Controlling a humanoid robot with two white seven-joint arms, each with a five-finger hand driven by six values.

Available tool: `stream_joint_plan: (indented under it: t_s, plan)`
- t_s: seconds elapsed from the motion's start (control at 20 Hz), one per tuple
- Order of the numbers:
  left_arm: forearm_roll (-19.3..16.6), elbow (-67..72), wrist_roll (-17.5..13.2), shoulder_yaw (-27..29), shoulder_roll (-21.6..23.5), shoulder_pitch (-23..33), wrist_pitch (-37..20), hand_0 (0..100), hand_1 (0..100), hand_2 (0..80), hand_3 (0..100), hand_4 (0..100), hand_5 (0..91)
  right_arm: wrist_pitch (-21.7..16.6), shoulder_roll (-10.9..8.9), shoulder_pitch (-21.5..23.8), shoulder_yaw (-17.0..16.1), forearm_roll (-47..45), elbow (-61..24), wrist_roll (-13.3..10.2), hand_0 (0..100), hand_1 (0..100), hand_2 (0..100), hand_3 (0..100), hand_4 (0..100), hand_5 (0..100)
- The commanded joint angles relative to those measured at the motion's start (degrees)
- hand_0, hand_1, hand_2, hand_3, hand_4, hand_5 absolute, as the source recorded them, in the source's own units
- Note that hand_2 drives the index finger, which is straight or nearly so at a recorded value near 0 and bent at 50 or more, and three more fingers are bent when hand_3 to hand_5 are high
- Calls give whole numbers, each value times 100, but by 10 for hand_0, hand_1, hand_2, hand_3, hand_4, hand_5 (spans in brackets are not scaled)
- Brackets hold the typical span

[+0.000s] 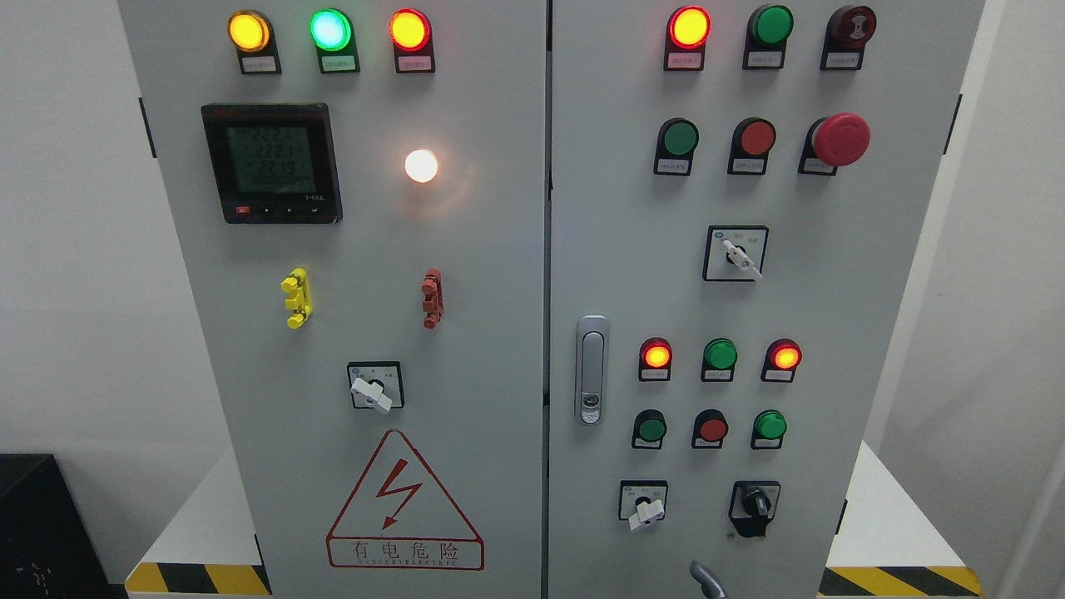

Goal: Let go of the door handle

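On the right cabinet door (749, 333), silver door handle (591, 369) flush, untouched; hand's (707, 578) state indiscernible.

an industrial electrical room or training lab: a grey two-door control cabinet (499, 333) fills the view, set with lit indicator lamps (410, 30), push buttons (680, 138), a red emergency stop (840, 139), rotary selector switches (373, 389) and a digital power meter (271, 162). a red high-voltage warning triangle (404, 503) and yellow-black hazard striping (200, 578) on the plinth mark it, against plain white walls (75, 249).
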Motion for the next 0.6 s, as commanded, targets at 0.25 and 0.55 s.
stream_joint_plan:
  t_s: [0.25, 0.55]
  plan:
    - [0, -114, 3, -123, 0, 0, 2, 0, 0, 23, 89, 13, 0, 0, -1, -24, -34, 0, 4, -21, 398, 293, 0, 34, 59, 29]
    - [0, -114, 3, -123, 0, 0, 2, 0, 0, 22, 87, 13, 0, -8, -1, -32, -25, 0, -5, -21, 401, 295, 0, 40, 69, 28]
